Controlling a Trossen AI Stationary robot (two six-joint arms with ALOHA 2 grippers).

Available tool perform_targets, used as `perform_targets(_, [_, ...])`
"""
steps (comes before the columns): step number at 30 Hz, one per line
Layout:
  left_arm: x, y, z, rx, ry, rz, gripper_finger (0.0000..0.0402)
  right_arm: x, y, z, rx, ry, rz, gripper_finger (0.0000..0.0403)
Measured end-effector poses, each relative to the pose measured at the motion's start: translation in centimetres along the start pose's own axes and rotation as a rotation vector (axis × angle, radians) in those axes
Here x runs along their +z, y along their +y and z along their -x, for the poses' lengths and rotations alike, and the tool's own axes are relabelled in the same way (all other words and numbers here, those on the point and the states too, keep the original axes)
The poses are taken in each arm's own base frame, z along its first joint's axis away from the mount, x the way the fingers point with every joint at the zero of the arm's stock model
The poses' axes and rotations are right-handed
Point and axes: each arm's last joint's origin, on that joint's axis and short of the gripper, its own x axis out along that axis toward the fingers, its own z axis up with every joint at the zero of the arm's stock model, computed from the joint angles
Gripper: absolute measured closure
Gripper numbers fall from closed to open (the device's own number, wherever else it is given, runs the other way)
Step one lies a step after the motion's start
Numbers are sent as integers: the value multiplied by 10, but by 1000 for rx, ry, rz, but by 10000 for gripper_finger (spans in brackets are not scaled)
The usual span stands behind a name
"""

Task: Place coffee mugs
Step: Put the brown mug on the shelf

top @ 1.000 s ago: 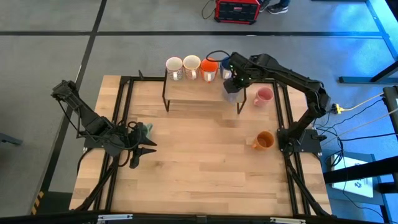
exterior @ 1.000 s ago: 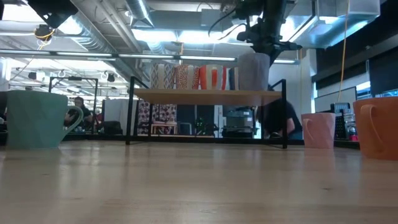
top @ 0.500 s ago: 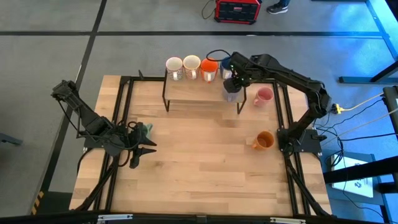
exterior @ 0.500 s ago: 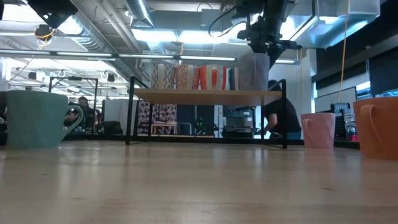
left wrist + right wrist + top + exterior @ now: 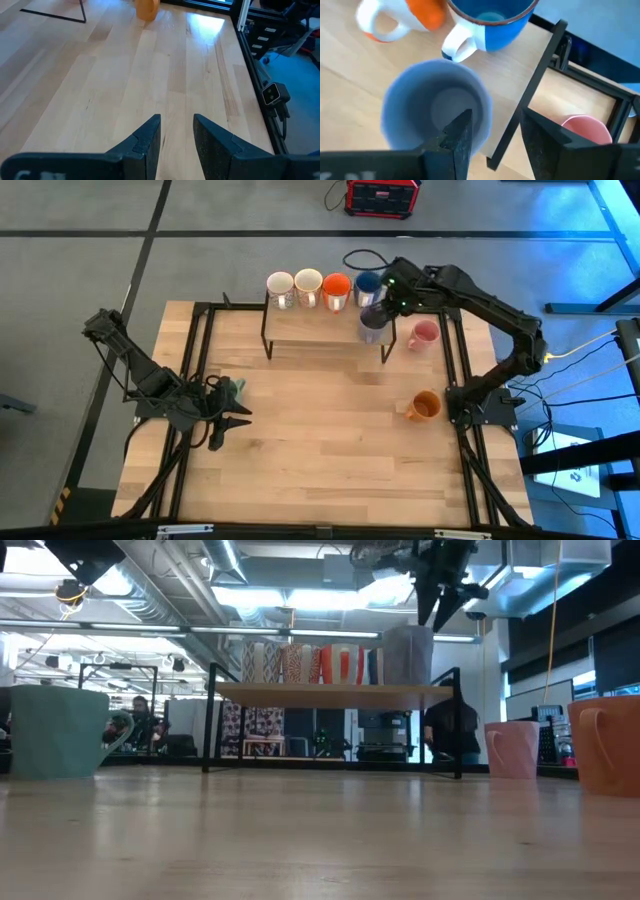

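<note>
The lavender-grey mug (image 5: 372, 320) stands upright on the shelf (image 5: 310, 325), at its right end, next to the blue mug (image 5: 367, 283). The right gripper (image 5: 392, 296) hangs just above and a bit behind it; its jaws are open w/ nothing in them, and the mug is let go. Four mugs stand in a row at the back of the shelf.

Still on the table (image 5: 320, 450): pink mug (image 5: 424, 334) and amber orange mug (image 5: 425, 406), both on the right side, near the right arm. Pink is closest, down and to the right of the jaws, standing up.

The pale green mug (image 5: 236, 390) sits by the left gripper (image 5: 228, 423), which is held well above the table, jaws part open, empty.
</note>
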Motion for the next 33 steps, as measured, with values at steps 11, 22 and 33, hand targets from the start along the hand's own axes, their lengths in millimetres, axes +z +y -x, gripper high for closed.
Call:
perform_targets(11, [0,0,0,1,0,-1,292,-53,18,68,114,-100,112,253])
perform_targets(22, [0,0,0,3,1,-10,292,-101,27,92,65,-32,171,253])
perform_targets(33, [0,0,0,3,3,-10,292,-131,8,72,29,33,125,253])
